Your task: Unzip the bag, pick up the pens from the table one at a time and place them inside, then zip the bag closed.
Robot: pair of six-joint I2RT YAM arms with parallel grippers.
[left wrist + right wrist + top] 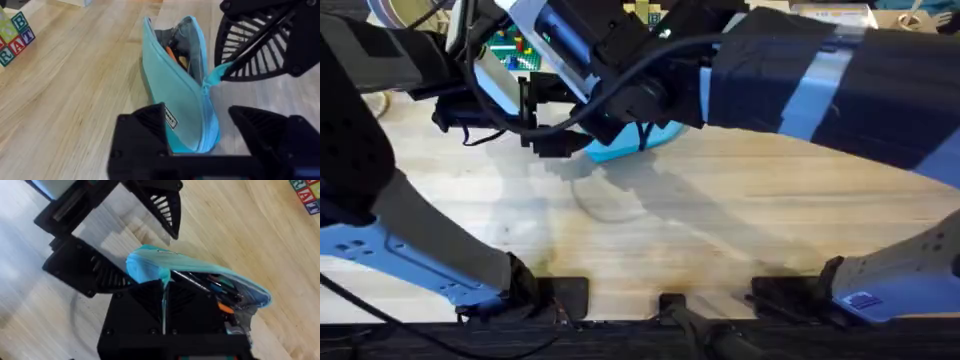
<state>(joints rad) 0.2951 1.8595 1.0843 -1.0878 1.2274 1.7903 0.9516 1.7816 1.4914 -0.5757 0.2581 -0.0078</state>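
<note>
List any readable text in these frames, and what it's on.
"B", "R", "A", "T": single letters on the alphabet blocks at the table's edge.
Small label on the light blue pouch: has print, too small to read.
Blocks in the right wrist view: letters partly cut off, unreliable.

One bag (pixel 180 95), several pens inside it, one orange (pixel 174 54), others dark (pixel 192 280) or blue.

A robotics lab or test bench: two black-and-blue robot arms (pixel 800 70) mounted at the edge of a pale wooden plank table (pixel 740 230), with lettered toy blocks (pixel 14 37) and cardboard boxes (pixel 910 15) as clutter at the far edge.
</note>
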